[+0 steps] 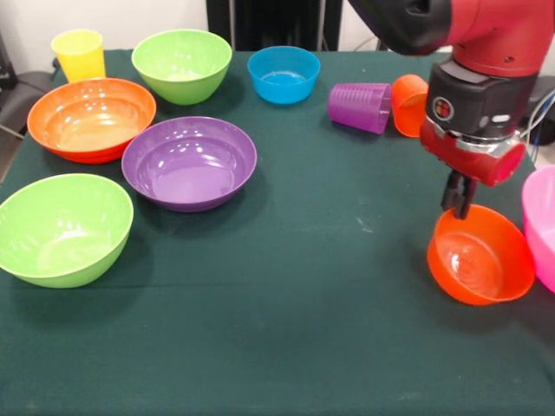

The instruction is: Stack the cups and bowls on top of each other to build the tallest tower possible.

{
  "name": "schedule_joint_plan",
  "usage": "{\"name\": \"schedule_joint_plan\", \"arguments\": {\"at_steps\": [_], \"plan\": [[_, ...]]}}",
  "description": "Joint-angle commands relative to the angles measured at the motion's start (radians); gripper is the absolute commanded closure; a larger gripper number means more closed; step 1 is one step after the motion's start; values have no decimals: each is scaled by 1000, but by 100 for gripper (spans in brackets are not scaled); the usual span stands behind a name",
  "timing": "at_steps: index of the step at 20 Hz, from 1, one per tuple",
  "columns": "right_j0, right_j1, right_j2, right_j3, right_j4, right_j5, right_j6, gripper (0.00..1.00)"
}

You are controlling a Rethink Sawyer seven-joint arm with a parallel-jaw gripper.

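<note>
While most of the dishes crowd the far and left parts of the green tablecloth [286, 347], the whole near strip and the middle of the surface lie bare. At the right edge the gripper [459, 198] has its dark fingers closed together on the far rim of a small orange bowl [479, 256], which is tilted with its opening facing the near edge. Just beside it, the pink bowl [541, 225] is cut off by the right edge. Near the far edge, a purple ribbed cup [361, 107] lies on its side, touching an orange cup [408, 104] also on its side. A small blue bowl [284, 74], a lime green bowl [182, 64] and an upright yellow cup [79, 55] line the far edge. Toward the left edge sit a large orange bowl [91, 119], a purple bowl [189, 162] and a second lime green bowl [62, 228].
</note>
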Motion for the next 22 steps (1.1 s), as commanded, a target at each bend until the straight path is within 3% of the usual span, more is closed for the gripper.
{"name": "schedule_joint_plan", "arguments": {"at_steps": [1,10,17,19,22], "plan": [[63,69,81,-100,-21,107,-214,100],[112,88,108,-153,-16,122,-220,100],[115,99,119,-198,-17,162,-259,100],[114,103,120,-191,-22,157,-255,100],[102,74,104,-94,-41,99,-200,100]]}}
